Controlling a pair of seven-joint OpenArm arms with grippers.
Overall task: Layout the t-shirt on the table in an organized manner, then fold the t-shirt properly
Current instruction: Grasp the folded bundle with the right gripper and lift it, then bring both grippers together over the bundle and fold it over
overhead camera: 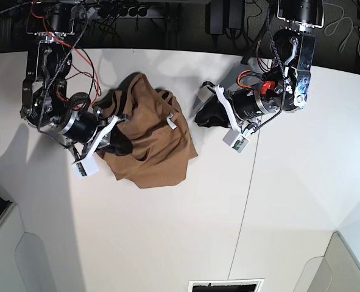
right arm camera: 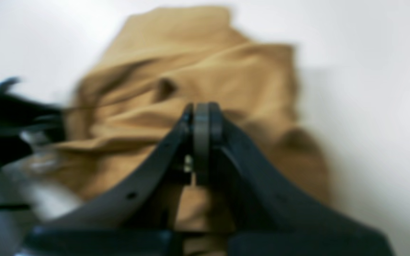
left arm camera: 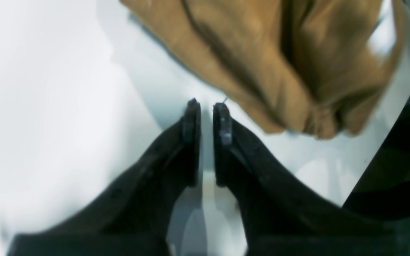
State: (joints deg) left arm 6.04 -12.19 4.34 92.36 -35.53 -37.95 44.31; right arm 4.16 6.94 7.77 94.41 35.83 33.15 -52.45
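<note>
The right end effector (right arm camera: 202, 110) was pressed together, its two dark pads meeting with no gap, and it hung over the crumpled t-shirt (overhead camera: 148, 137). Whether any cloth was pinched between the pads could not be told, because the right wrist view was blurred. The left end effector (left arm camera: 207, 106) stood only a little spread, with a narrow slit between its black rubber-like pads. It held nothing and stayed just beside the right edge of the shirt, over the bare white desk (overhead camera: 167, 237).

No brand or writing could be read; only a small white tag (overhead camera: 172, 124) showed on the cloth.

The t-shirt was soft tan-brown fabric, bunched in deep folds, lying on the far left part of the smooth desk. A thin dark seam (overhead camera: 245, 194) crossed the desk to its right.
</note>
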